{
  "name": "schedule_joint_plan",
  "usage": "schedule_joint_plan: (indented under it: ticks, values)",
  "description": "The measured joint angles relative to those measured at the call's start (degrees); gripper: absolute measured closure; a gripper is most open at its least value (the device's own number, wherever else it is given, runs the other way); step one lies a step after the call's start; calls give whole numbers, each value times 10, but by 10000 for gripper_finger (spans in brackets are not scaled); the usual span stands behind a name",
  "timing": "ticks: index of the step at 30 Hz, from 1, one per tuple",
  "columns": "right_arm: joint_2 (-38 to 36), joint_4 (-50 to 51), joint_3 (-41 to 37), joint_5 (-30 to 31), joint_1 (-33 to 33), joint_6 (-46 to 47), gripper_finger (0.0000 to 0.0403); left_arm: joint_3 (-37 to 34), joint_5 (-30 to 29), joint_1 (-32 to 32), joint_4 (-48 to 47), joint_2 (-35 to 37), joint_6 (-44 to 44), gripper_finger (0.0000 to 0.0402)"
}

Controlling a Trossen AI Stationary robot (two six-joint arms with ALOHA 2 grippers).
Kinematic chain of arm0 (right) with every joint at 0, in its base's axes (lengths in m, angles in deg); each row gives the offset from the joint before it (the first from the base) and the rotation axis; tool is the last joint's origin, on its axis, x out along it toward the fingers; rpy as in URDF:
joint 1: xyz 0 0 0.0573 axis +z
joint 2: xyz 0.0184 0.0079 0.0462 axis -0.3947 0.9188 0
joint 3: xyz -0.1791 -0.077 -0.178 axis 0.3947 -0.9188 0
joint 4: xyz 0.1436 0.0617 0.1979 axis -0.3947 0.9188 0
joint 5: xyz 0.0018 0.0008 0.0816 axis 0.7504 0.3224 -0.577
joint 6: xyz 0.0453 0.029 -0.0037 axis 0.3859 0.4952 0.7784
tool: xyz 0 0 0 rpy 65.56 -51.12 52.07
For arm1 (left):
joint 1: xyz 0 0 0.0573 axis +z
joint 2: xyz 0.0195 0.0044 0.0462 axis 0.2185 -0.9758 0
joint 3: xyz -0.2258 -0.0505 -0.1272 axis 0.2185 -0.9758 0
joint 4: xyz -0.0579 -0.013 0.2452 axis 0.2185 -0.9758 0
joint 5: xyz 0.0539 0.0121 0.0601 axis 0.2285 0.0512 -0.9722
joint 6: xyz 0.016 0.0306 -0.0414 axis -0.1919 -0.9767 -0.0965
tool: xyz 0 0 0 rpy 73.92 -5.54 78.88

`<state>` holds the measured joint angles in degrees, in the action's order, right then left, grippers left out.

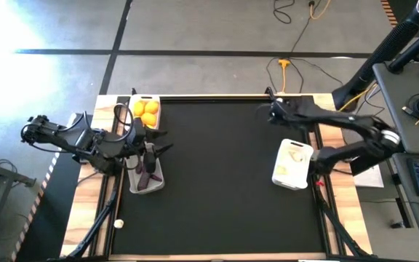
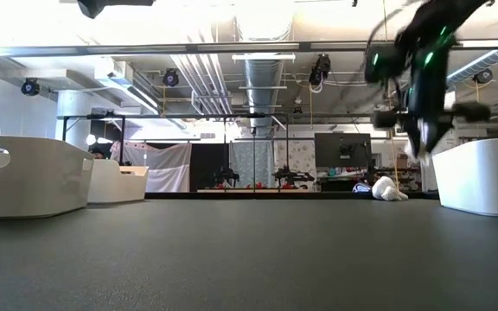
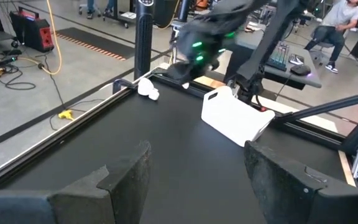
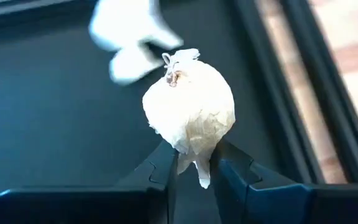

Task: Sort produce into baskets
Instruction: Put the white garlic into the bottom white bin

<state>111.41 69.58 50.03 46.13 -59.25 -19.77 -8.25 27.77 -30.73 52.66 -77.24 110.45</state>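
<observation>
My right gripper (image 4: 193, 163) pinches a garlic bulb (image 4: 188, 118) tight. The garlic basket (image 1: 292, 164) sits just behind it, toward my right arm's base.

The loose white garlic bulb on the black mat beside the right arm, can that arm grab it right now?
Probably not yet: the right hand is closed on another white knobbly garlic bulb. The loose bulb lies close by, uncovered, so it looks reachable once that hand is emptied.
</observation>
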Motion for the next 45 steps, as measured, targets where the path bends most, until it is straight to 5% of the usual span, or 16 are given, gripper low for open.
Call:
schedule_joint_plan:
  ticks: [7, 10, 14, 17, 28, 38, 45]
  values:
    - [-113, 139, 53, -8, 270, 136, 340, 0, 14, 0, 0, 0, -12, 164]
    - [-121, 179, 85, -58, 377, 212, 341, 0, 14, 0, 0, 0, -14, 164]
    - [-106, 192, 98, -161, 472, 287, 341, 0, 14, 0, 1, 0, -20, 164]
    - [-84, 205, 89, -169, 510, 334, 341, 0, 14, 0, 7, -1, -26, 164]
    - [11, 221, 20, -238, 468, 277, 333, 0, 60, -1, 18, -5, -26, 164]
    - [24, 224, 54, -269, 380, 137, 205, 0, 59, -1, 21, -13, -26, 164]
    - [21, 257, 168, -199, 306, 51, 132, 0, 50, -1, 22, -16, -27, 164]
